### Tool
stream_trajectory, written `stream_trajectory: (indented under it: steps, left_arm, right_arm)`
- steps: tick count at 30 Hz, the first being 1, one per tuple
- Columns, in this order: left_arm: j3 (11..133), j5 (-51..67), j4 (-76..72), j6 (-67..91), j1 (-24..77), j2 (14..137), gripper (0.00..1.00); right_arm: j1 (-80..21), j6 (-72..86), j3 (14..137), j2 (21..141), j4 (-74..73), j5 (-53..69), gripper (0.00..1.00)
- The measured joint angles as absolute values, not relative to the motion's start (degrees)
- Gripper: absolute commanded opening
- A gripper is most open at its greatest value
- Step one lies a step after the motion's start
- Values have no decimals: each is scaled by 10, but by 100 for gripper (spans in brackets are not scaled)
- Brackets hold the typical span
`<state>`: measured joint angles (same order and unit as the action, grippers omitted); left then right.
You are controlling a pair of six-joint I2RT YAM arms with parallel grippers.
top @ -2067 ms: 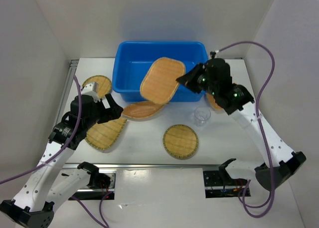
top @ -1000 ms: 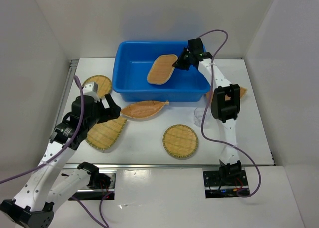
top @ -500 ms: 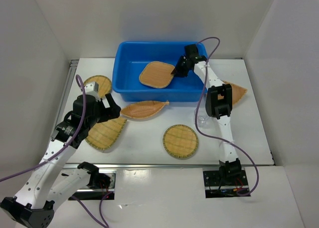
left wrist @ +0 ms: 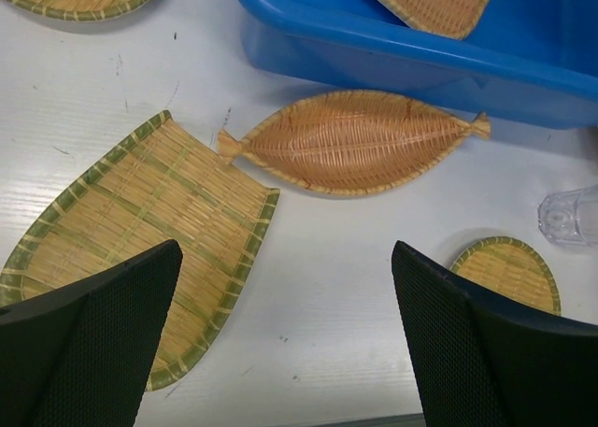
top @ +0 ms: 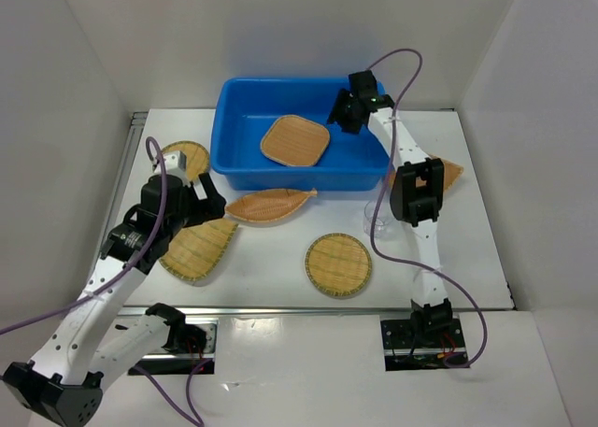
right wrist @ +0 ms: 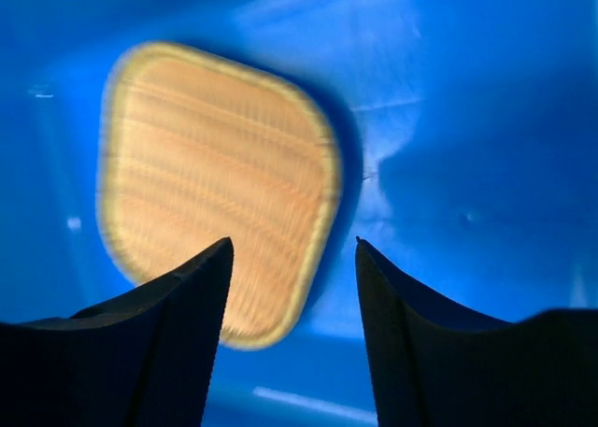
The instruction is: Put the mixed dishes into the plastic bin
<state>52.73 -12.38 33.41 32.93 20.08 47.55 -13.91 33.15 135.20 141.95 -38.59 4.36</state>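
Observation:
The blue plastic bin (top: 224, 151) stands at the back of the table. A rounded-square bamboo tray (top: 295, 139) lies flat on its floor, free of any grip. My right gripper (top: 344, 112) hovers open over the bin's right side; in the right wrist view the tray (right wrist: 215, 184) lies below and left of the gripper (right wrist: 291, 245). My left gripper (top: 207, 201) is open and empty above the table (left wrist: 285, 259), between a large rounded tray (left wrist: 140, 226) and a leaf-shaped tray (left wrist: 355, 142). A round tray (top: 338, 263) and the clear cup (top: 372, 220) stand on the table.
Another round tray (top: 181, 156) lies left of the bin. A further tray (top: 448, 173) pokes out from behind the right arm's upper link. White walls close in the table on three sides. A metal rail runs along the near edge.
My right gripper has opened and let go of the rounded-square tray, which dropped from a tilt to lie flat in the bin. The left arm has hardly moved.

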Motion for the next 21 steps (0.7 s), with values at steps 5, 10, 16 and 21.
stream_trajectory:
  steps: [5, 10, 16, 21]
  left_arm:
    - [527, -128, 321, 328, 200, 488, 100]
    - [504, -136, 309, 355, 196, 468, 100]
    - [464, -148, 344, 454, 189, 421, 64]
    - [459, -190, 392, 543, 185, 383, 79]
  right_arm:
    - [-157, 305, 1222, 1228, -354, 18, 63]
    - [-199, 291, 1037, 975, -296, 8, 64]
    - [-204, 291, 882, 799, -283, 11, 64]
    - [-201, 295, 800, 739, -313, 7, 66]
